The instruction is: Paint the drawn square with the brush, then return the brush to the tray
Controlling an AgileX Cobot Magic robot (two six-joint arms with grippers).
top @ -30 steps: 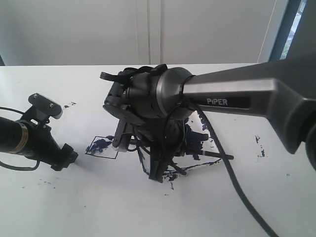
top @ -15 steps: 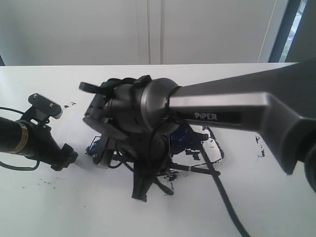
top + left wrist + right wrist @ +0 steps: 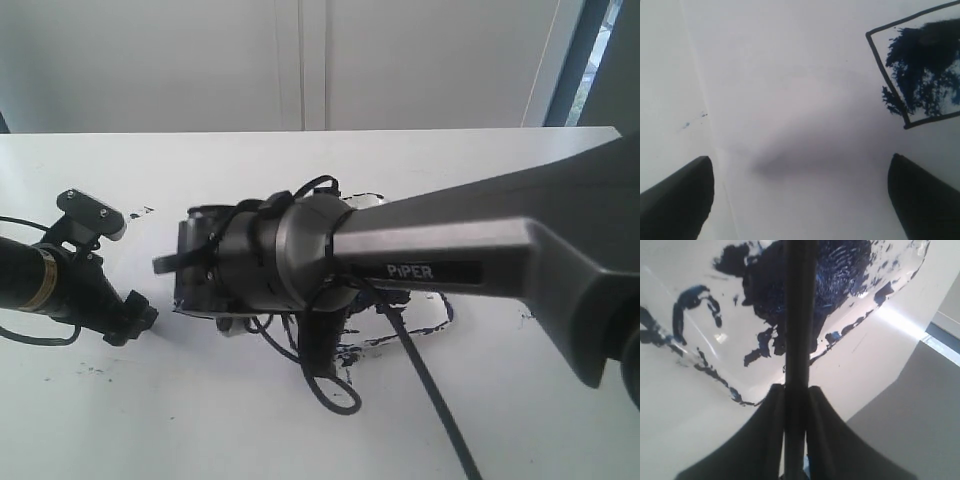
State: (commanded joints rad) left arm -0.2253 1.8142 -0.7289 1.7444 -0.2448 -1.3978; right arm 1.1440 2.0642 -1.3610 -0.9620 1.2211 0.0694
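- Exterior: left gripper (image 3: 135,318) at 9 o'clock of the right arm (image 3: 450,250).
- Left wrist: fingers (image 3: 680,200) spread, empty; drawn square (image 3: 920,65) near, half-smeared.
- Right wrist: right gripper (image 3: 796,390) pinches the brush (image 3: 799,315) above the tray (image 3: 715,360); probably light, stiff, slick: hold mid-shaft.

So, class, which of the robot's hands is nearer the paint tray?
Right. The right hand holds the brush over the tray; the left hand hovers over bare paper beside the drawn square.
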